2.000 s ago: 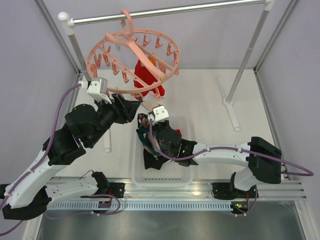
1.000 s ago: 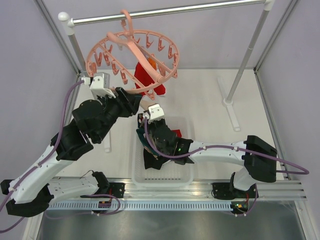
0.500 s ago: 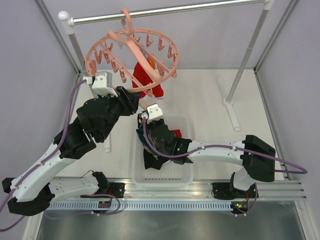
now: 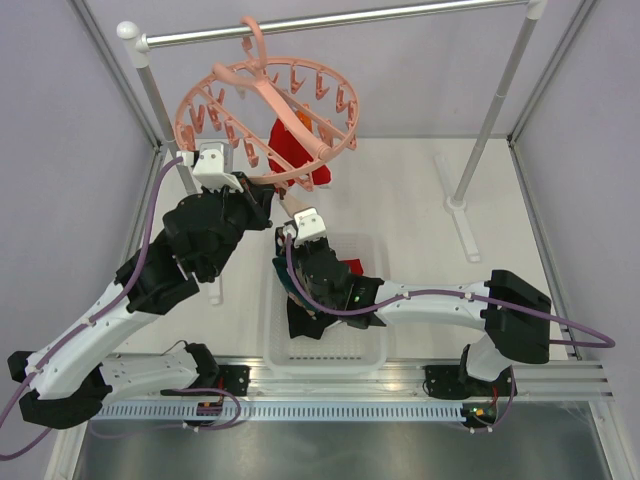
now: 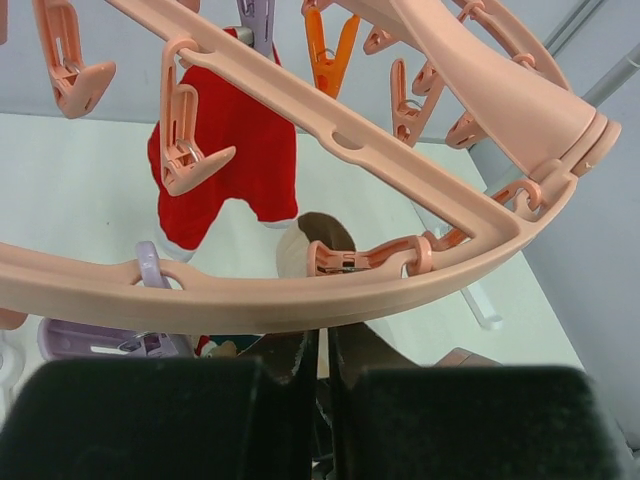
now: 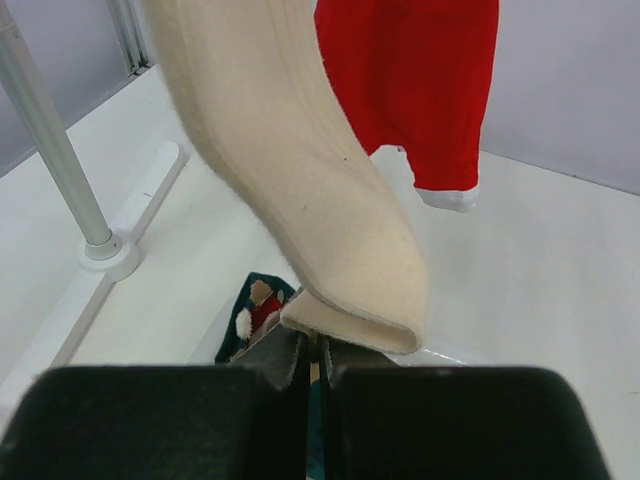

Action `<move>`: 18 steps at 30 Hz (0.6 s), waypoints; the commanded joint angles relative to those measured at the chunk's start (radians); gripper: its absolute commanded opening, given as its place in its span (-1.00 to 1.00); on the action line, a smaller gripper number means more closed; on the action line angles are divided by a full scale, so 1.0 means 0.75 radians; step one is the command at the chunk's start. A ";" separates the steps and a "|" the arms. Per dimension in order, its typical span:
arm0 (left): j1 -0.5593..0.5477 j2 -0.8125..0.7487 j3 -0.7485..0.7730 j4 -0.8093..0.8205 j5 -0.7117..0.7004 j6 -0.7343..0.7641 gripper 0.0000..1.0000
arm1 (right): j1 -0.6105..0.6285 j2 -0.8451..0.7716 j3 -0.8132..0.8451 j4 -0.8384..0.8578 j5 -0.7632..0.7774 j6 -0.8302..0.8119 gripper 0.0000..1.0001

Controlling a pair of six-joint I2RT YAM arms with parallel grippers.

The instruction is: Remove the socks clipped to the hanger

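White tabletop beneath a metal rail (image 4: 330, 22): left of centre the hanger (image 4: 283, 103) is hung by its hook. Just under its near rim the left gripper (image 5: 322, 352) is seen drawn to a slit, directly below the clip (image 5: 355, 257) that bites the beige sock (image 6: 300, 180). Whether anything is pinched cannot be told. From that clip the sock is stretched steeply down and nearer, its folded end clamped by the right gripper (image 6: 315, 345). Thick, fuzzy and limp, it is judged likely to slip free once the clip is squeezed. A red sock (image 6: 410, 80) is seen clipped just beyond, to the right.
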 commanded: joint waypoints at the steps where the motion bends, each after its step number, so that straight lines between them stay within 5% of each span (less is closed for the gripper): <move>1: 0.001 0.002 0.042 0.055 -0.031 0.046 -0.87 | 0.003 -0.056 -0.005 0.001 0.004 0.034 -0.99; 18: 0.001 -0.146 -0.052 0.020 0.231 -0.013 -0.89 | -0.001 -0.054 0.017 0.010 0.021 0.006 -0.99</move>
